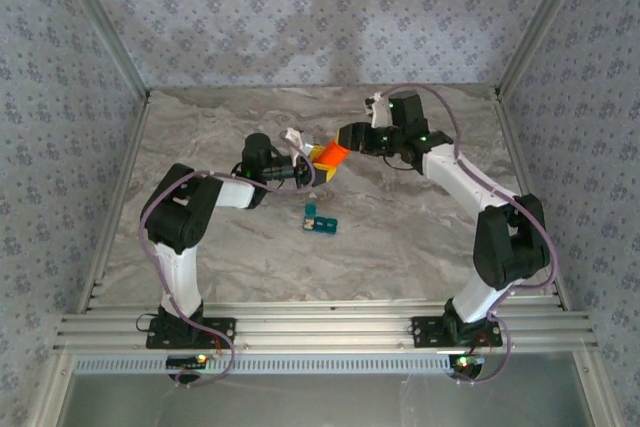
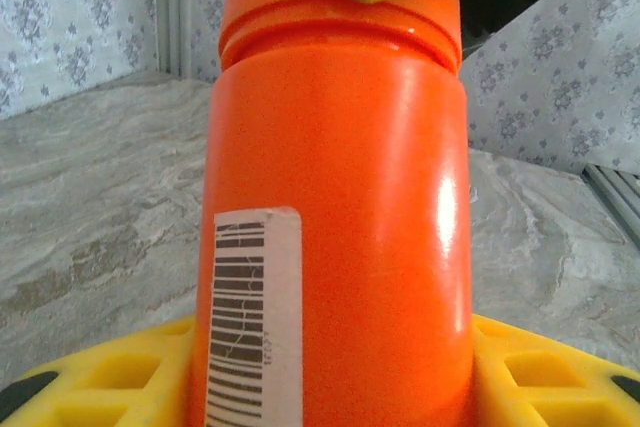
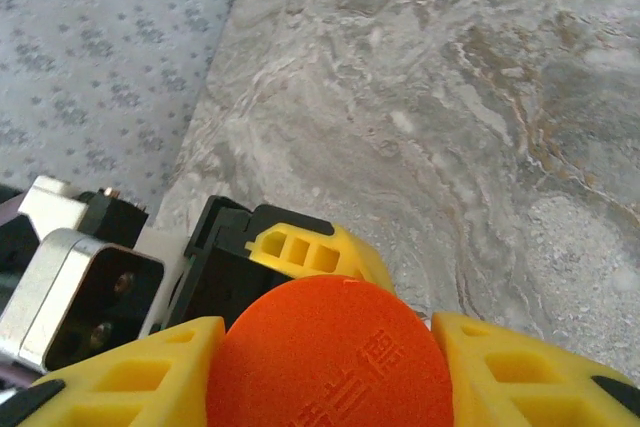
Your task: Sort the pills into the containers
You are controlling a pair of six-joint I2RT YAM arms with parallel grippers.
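Yellow left jaws clamp the bottle (image 2: 340, 247) steady while the right jaws grip its cap (image 3: 330, 357), likely to unscrew it, the containers (image 1: 320, 219) lying on the surface (image 1: 420, 237) nearby.

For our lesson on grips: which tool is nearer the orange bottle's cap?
Right. The right tool grips the cap; the left tool holds the bottle by its body, away from the cap.
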